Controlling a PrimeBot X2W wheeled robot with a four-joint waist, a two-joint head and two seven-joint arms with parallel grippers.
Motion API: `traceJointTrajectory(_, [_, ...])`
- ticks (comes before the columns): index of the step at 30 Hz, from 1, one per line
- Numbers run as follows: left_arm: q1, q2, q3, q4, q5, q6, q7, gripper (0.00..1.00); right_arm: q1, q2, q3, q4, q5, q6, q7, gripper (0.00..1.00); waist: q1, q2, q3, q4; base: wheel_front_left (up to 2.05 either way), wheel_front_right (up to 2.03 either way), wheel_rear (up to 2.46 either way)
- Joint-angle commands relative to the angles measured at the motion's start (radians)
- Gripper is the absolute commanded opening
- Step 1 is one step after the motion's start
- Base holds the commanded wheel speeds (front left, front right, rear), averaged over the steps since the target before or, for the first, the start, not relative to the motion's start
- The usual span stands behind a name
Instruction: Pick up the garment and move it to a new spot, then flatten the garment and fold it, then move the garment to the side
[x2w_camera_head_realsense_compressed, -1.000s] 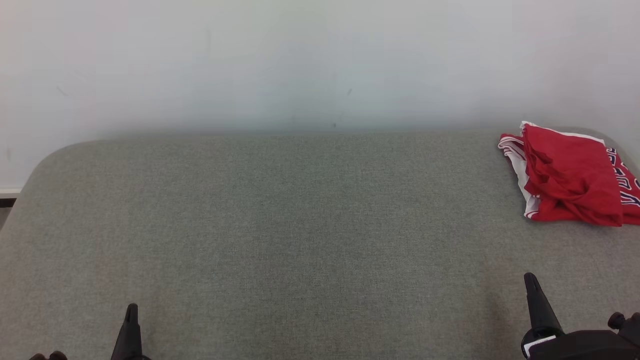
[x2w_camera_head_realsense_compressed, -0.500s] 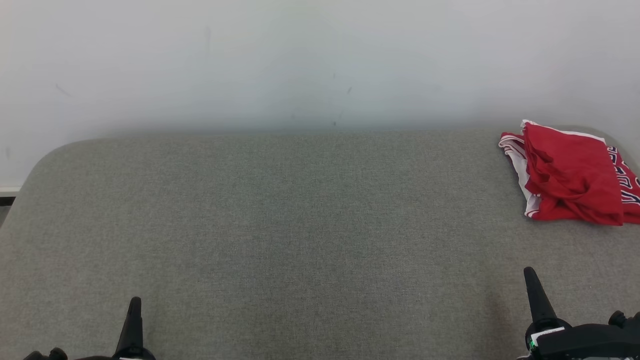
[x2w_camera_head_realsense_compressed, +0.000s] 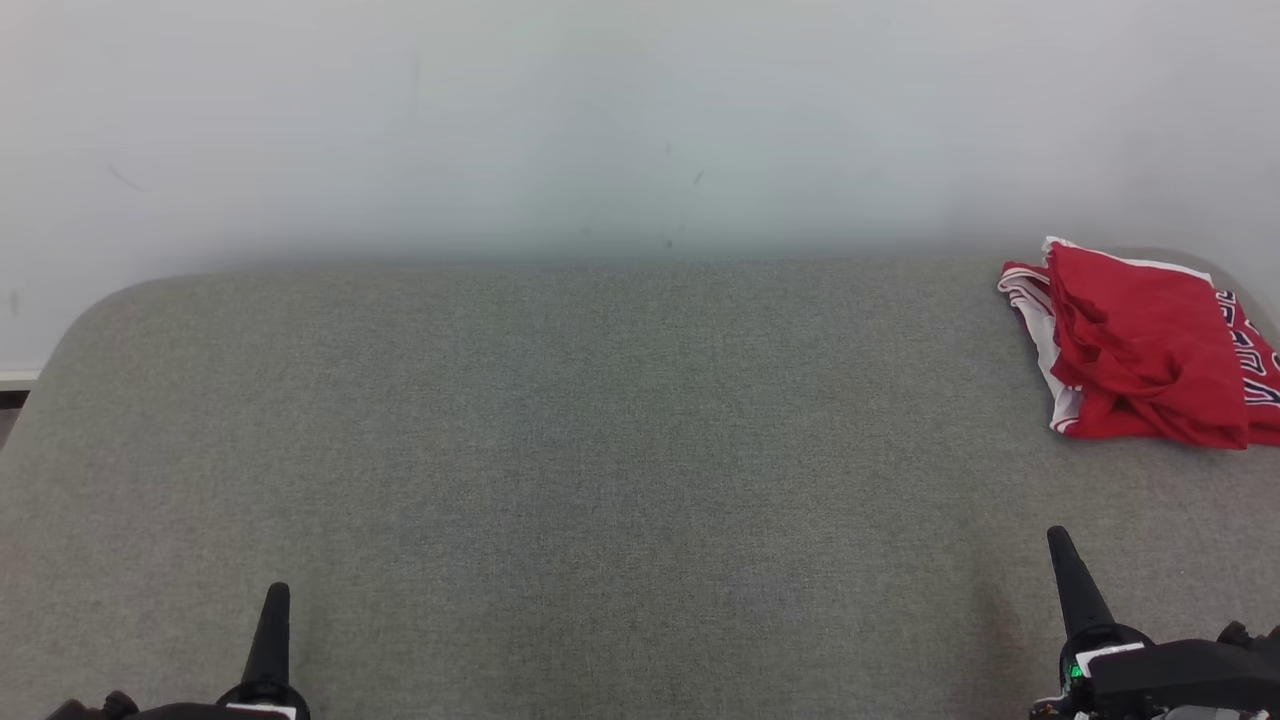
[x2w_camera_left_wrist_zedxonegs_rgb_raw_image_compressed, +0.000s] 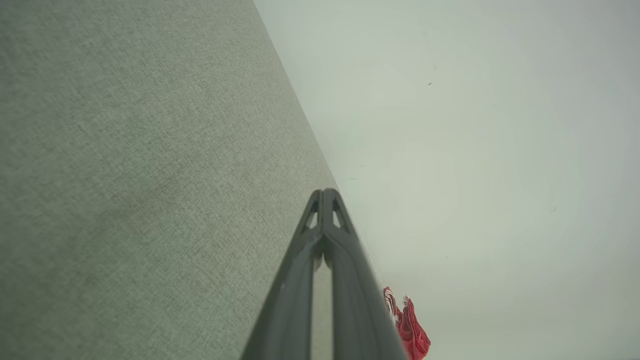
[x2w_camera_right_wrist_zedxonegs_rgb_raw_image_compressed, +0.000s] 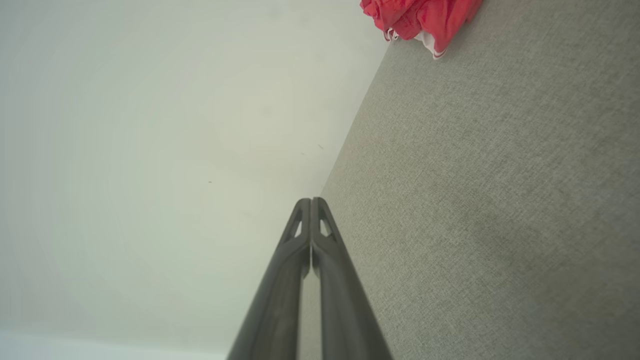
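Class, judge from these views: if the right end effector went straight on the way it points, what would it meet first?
Probably the pale wall behind the grey surface. The shut right end effector points past the garment, which lies off to one side of its line; depth is unclear.

Folded garment (x2w_camera_head_realsense_compressed: 1145, 345) at table (x2w_camera_head_realsense_compressed: 600, 450) corner

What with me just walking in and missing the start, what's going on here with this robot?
Nothing is being handled right now. The garment lies in a rough red-and-white folded bundle at the far right corner of the grey padded surface, near the wall. The left gripper and right gripper are both shut and empty, low at the near edge, well apart from it. The set-aside step looks done, judging by where it lies.
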Motion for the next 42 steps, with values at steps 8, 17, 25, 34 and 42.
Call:
traceJointTrajectory(8, [-0.031, -0.01, 0.014, 0.007, -0.076, -0.01, 0.022, 0.0, -0.027, 0.005, -0.008, 0.006, 0.086, 0.001, 0.01, 0.0, -0.0001, -0.0001, 0.003, 0.0, 0.0, 0.0, 0.0])
traceJointTrajectory(17, [-0.041, -0.018, 0.02, 0.016, -0.135, -0.018, 0.038, 0.0, -0.039, 0.008, -0.012, 0.016, 0.151, 0.001, 0.019, 0.0, -0.0001, -0.0001, 0.005, 0.0, 0.0, 0.0, 0.0])
traceJointTrajectory(25, [-0.05, -0.025, 0.027, 0.024, -0.19, -0.023, 0.052, 0.0, -0.047, 0.01, -0.016, 0.025, 0.211, 0.001, 0.028, 0.0, -0.0001, -0.0001, 0.008, 0.0, 0.0, 0.0, 0.0])
traceJointTrajectory(34, [-0.061, -0.034, 0.034, 0.033, -0.248, -0.029, 0.068, 0.0, -0.058, 0.013, -0.019, 0.035, 0.275, 0.001, 0.036, 0.0, -0.0001, -0.0001, 0.011, 0.0, 0.0, 0.0, 0.0])
traceJointTrajectory(42, [-0.068, -0.04, 0.039, 0.041, -0.3, -0.035, 0.081, 0.0, -0.065, 0.015, -0.023, 0.043, 0.326, 0.001, 0.043, 0.0, -0.0001, -0.0001, 0.013, 0.0, 0.0, 0.0, 0.0])
